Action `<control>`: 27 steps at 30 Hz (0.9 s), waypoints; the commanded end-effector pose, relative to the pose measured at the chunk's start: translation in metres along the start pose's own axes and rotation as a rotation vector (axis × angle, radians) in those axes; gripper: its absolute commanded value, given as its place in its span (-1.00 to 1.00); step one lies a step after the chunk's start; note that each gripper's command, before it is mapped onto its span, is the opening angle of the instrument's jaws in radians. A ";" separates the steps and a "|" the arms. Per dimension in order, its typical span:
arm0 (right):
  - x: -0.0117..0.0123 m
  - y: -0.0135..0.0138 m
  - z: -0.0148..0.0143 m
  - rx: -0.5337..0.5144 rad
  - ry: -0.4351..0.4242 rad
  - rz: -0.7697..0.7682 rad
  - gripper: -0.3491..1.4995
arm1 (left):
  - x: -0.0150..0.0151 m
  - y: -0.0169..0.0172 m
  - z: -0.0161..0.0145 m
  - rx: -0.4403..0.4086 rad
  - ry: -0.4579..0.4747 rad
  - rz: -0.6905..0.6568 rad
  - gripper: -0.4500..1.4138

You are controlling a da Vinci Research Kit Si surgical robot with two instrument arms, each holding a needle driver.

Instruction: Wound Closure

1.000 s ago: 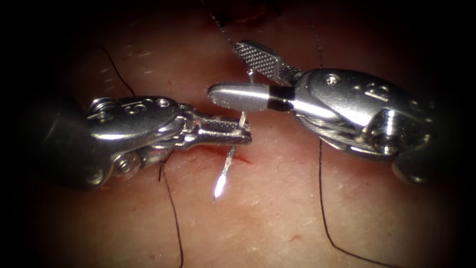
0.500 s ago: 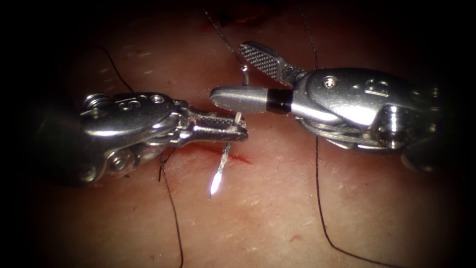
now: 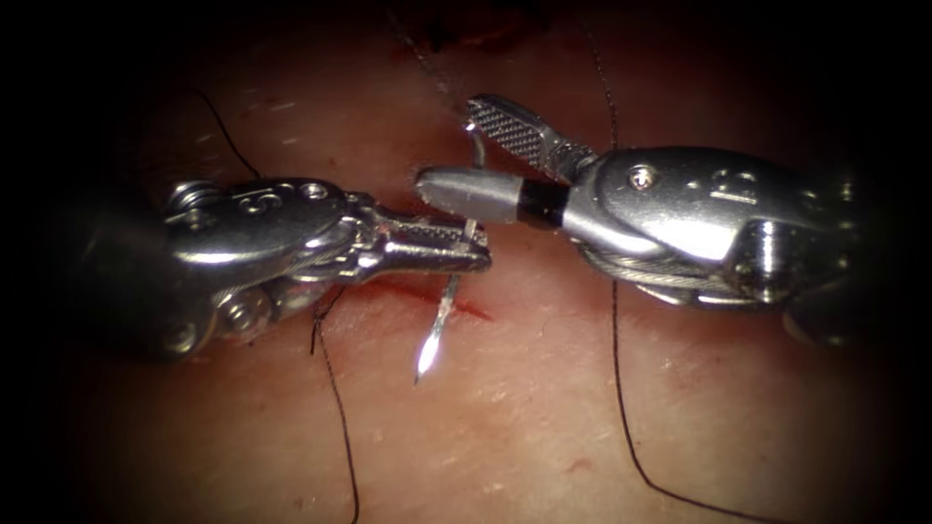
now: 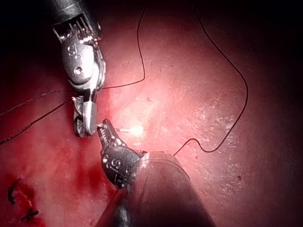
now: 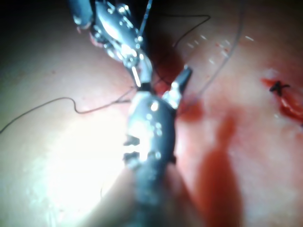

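Endoscope view: left tool (image 3: pixel 478 254) clamps the needle (image 3: pixel 439 325) mid-curve, tip at six o'clock above the tissue (image 3: pixel 544 408); right tool (image 3: pixel 464 146) gapes empty. A loose clamp could let it twist.

The left tool (image 3: pixel 471 250) gripped the needle (image 3: pixel 442 315) near the middle of its curve, jaws closed, the bright tip hanging free above the tissue (image 3: pixel 505 417) and just in front of the cut (image 3: pixel 466 309). The right tool (image 3: pixel 464 147) stood with its jaws spread around the needle's upper end, holding nothing. Dark thread (image 3: pixel 621 388) trailed across the tissue right of the cut.
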 end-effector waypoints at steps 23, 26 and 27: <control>-0.0010 -0.0003 0.0002 -0.002 -0.048 -0.028 -1.00 | -0.0002 0.0020 -0.0035 0.069 0.005 0.004 0.82; -0.0013 0.0004 0.0006 -0.008 -0.046 -0.059 -1.00 | -0.0014 0.0024 -0.0050 0.091 -0.005 0.016 0.80; -0.0014 0.0007 0.0010 -0.013 -0.045 -0.065 -1.00 | -0.0018 0.0024 -0.0053 0.098 -0.010 0.019 0.78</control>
